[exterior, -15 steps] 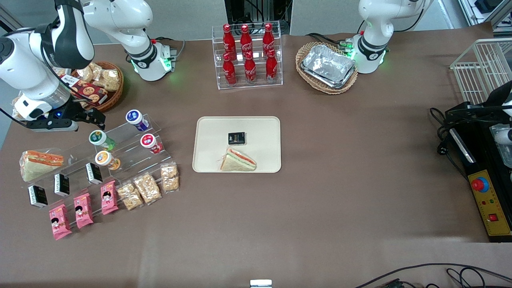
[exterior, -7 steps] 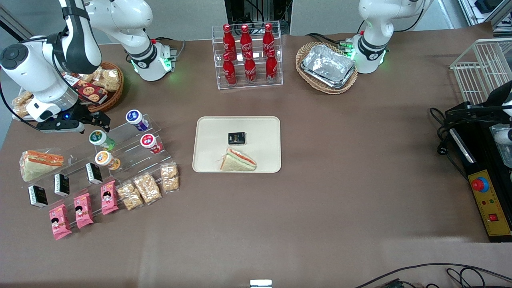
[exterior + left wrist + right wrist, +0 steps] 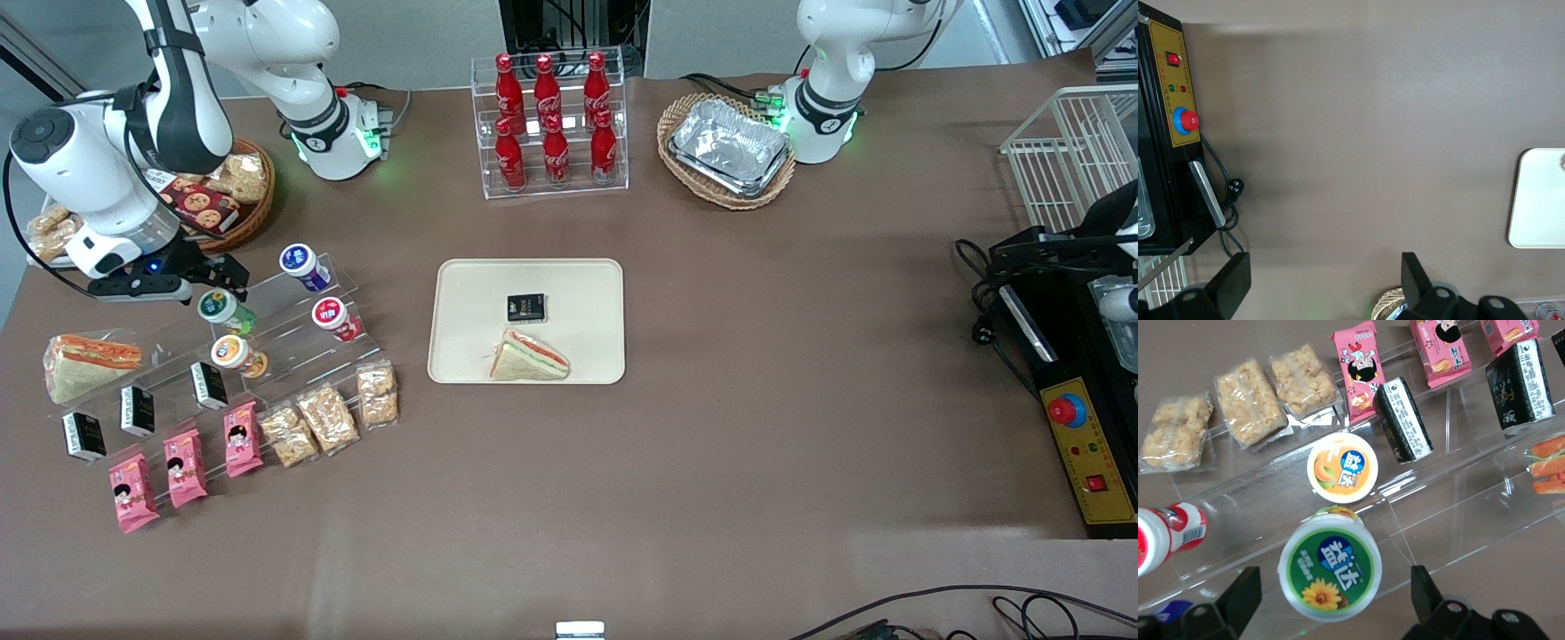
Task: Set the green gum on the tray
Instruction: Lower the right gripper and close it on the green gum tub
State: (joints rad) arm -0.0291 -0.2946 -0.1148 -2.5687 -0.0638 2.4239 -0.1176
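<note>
The green gum (image 3: 221,308) lies on a clear stepped acrylic stand (image 3: 293,333) toward the working arm's end of the table, its white lid with green label facing the front camera. In the right wrist view the green gum (image 3: 1330,565) sits between my two fingers, untouched by either. My gripper (image 3: 220,277) hovers just above the gum, open and empty. The cream tray (image 3: 462,293) lies at the table's middle, with a sandwich (image 3: 530,356) and a small black packet (image 3: 525,308) on it.
The stand also carries an orange gum (image 3: 236,354), red gum (image 3: 334,318), blue gum (image 3: 303,265), black packets (image 3: 209,385) and a sandwich (image 3: 92,363). Pink snack packs (image 3: 185,467) and biscuit packs (image 3: 329,414) lie nearer the front camera. A snack basket (image 3: 233,187) stands beside my arm.
My gripper has come almost straight down, toward the green gum. Nothing else has moved.
</note>
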